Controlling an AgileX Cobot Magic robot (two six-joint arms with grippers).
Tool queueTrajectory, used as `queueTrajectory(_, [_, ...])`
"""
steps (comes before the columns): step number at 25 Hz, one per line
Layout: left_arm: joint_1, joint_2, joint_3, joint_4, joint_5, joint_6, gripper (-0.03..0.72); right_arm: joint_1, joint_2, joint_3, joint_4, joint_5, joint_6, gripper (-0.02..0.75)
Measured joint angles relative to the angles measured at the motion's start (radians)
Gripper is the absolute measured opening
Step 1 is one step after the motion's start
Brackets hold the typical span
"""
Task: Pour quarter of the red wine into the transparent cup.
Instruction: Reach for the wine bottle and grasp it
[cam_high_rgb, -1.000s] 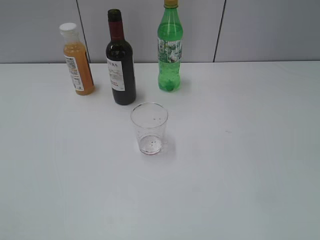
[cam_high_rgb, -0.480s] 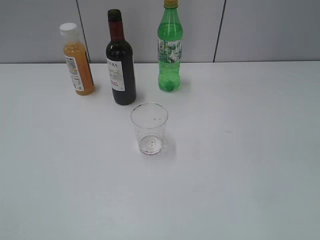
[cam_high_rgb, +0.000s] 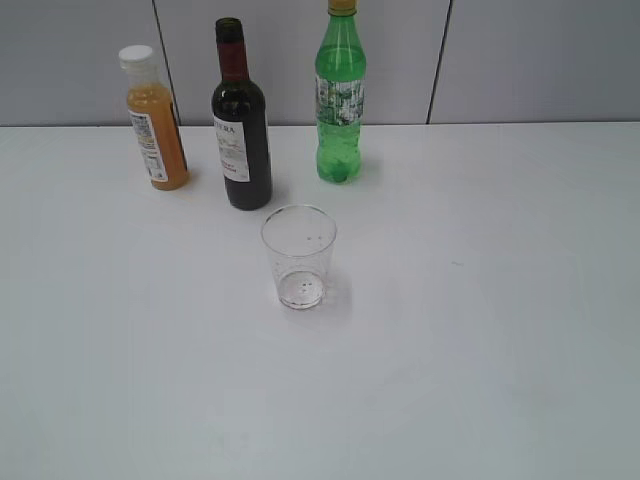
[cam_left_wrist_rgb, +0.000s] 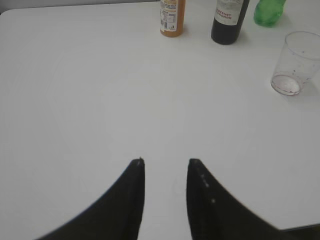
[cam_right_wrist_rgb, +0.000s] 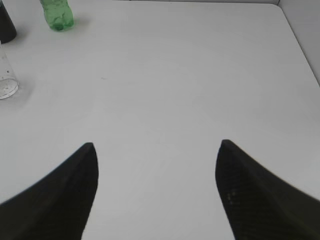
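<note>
The red wine bottle, dark glass with a maroon neck and white label, stands upright at the back of the white table; its base shows in the left wrist view. The transparent cup stands upright in front of it, clear and empty; it also shows in the left wrist view and at the left edge of the right wrist view. My left gripper is open and empty, far to the cup's left. My right gripper is wide open and empty, right of the cup. Neither gripper shows in the exterior view.
An orange juice bottle with a white cap stands left of the wine. A green soda bottle stands to its right, also seen in the right wrist view. A grey wall runs behind the table.
</note>
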Motion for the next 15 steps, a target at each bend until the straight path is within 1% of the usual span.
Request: queueTrajectory(15, [0.0, 0.0, 0.0, 0.001, 0.0, 0.0, 0.23, 0.0, 0.0, 0.0, 0.001, 0.0, 0.001, 0.585])
